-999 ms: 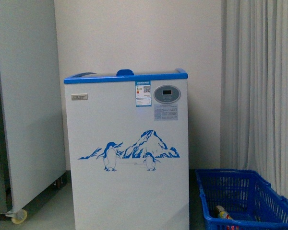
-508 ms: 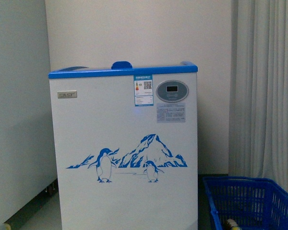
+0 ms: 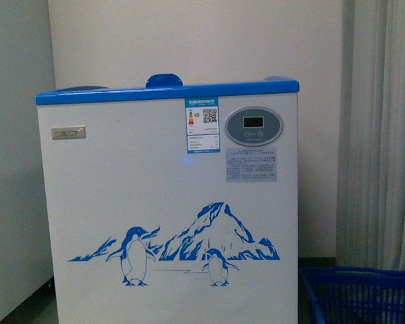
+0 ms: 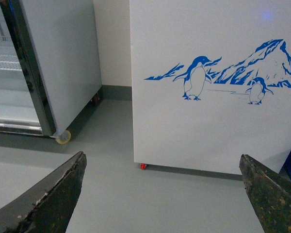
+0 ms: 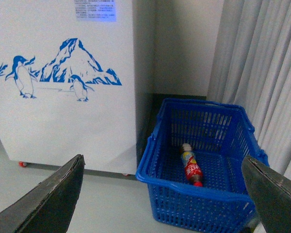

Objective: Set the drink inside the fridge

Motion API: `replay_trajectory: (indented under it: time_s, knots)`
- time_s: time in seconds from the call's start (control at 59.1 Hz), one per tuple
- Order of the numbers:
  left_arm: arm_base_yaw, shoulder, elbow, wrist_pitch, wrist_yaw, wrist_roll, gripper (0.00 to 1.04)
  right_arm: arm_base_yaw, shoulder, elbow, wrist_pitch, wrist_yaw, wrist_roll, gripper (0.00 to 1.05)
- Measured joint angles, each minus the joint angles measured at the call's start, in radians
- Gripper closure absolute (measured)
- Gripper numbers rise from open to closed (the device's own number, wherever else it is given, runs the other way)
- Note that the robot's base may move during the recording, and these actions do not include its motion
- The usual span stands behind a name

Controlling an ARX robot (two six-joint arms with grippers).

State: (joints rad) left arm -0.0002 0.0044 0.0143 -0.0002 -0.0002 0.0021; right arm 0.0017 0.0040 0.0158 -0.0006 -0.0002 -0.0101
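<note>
The fridge [image 3: 169,202] filled most of the front view: white front, blue rim on top, penguin-and-mountain decal [image 3: 182,246], display panel [image 3: 254,125] near the upper corner; its top face could not be seen from here. The drink [image 5: 191,165] lay on its side on the bottom of a blue basket [image 5: 203,204] (red end toward the right wrist camera); nothing touched it. The basket stood on the grey floor [image 4: 136,204] just beside the fridge, on the robot's right, between the fridge and a pale curtain [image 5: 262,73]. A tall grey cabinet [image 4: 63,58] on a caster wheel [image 4: 64,137] stood on the fridge's other side. Left pincer [image 4: 162,156] spread wide and empty, facing the fridge's lower front; right pincer [image 5: 162,159] also wide and empty, facing the basket and the fridge's corner.
</note>
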Motion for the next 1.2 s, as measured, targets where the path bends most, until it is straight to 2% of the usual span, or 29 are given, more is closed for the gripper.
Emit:
replay_trajectory:
  time_s: [1.118, 1.168, 1.202]
  knots:
    - [0.000, 0.001, 0.000, 0.000, 0.000, 0.000, 0.08, 0.000, 0.000, 0.000, 0.000, 0.002, 0.000, 0.08]
    - [0.000, 0.001, 0.000, 0.000, 0.000, 0.000, 0.08, 0.013, 0.059, 0.037, -0.107, 0.113, 0.018, 0.08]
    - [0.000, 0.002, 0.000, 0.000, 0.000, 0.000, 0.08, -0.012, 0.164, 0.088, -0.204, 0.179, 0.018, 0.08]
